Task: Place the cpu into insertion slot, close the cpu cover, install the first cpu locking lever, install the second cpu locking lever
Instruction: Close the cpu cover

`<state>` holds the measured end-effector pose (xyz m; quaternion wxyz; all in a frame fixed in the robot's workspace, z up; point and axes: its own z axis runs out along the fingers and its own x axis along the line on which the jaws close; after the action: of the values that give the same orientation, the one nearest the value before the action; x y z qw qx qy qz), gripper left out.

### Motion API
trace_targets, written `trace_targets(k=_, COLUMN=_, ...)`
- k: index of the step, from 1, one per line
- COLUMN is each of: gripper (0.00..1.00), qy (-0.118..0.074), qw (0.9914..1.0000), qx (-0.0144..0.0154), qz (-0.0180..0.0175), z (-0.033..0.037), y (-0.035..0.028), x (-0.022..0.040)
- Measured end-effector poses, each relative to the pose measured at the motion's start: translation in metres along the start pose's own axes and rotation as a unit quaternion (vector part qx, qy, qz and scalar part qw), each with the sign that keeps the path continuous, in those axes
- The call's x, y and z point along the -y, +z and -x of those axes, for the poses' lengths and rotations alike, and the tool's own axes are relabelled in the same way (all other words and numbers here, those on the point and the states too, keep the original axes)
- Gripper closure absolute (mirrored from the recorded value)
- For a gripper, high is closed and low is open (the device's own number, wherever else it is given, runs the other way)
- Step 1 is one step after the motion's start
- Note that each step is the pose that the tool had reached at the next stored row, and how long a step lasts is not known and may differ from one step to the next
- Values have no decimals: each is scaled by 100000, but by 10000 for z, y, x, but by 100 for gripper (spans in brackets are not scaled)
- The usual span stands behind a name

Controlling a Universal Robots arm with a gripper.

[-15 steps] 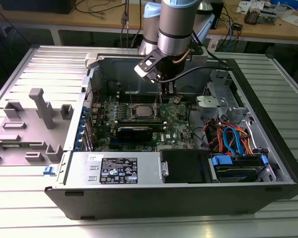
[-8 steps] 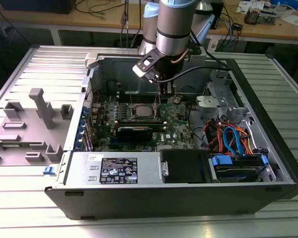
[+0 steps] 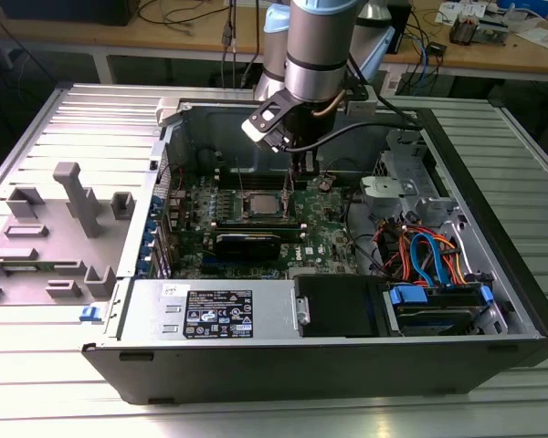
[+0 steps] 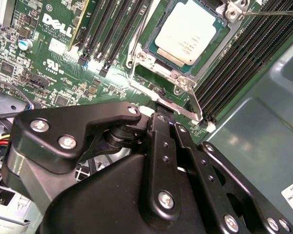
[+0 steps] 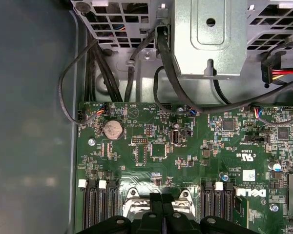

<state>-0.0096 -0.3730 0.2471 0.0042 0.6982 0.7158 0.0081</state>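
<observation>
Gripper [image 3: 291, 185], fingers pressed together, hangs just beside the seated cpu [image 3: 261, 206] at the exterior view's centre.

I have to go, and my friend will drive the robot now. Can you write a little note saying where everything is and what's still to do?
Pincer: looks shut, tip low at the socket's edge in the first wrist view.
cpu: lying flat in the insertion slot.
cpu cover: looks still raised, on the pincer's side of the socket.
Done: chip in.
Left: close the cover, then both locking levers. One thin wire lever sticks out free past the socket's corner, so they seem not latched.
</observation>
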Motion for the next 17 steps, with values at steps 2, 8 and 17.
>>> trace_targets(k=2, gripper=89, qy=10, qw=100000, qx=-1, qz=-1, z=0, y=0, x=9)
trace_targets(k=8, gripper=89, qy=5, qw=100000, qx=-1, qz=-1, z=-1, y=0, x=32)
trace_targets(k=17, gripper=89, qy=4, qw=100000, qx=1, qz=-1, z=-2, y=-1, x=80)
